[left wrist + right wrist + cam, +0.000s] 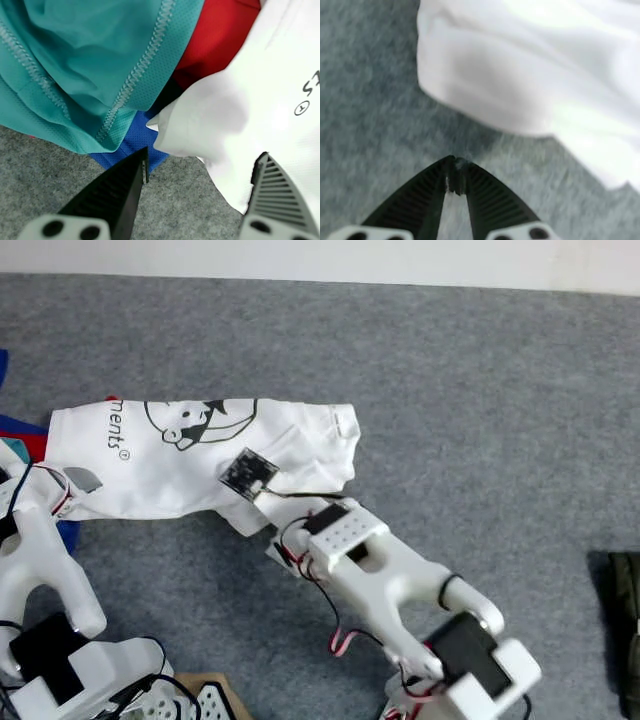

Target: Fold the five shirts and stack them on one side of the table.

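Observation:
A white shirt (190,455) with black print lies spread on the grey table, left of centre. In the left wrist view my left gripper (200,165) is open, and a corner of the white shirt (210,120) lies between its fingers. Teal (85,55), red (220,35) and blue (132,145) shirts are bunched beside that corner. My right gripper (456,177) is shut with nothing in it, its tips over bare table just short of a folded edge of the white shirt (520,75). The right arm (345,535) comes in from the front to the shirt's near edge.
The left arm (40,540) stands at the front left, by the coloured shirts (15,440) at the table's left edge. A dark cloth (628,630) lies at the right edge. A brown board corner (215,695) shows at the front.

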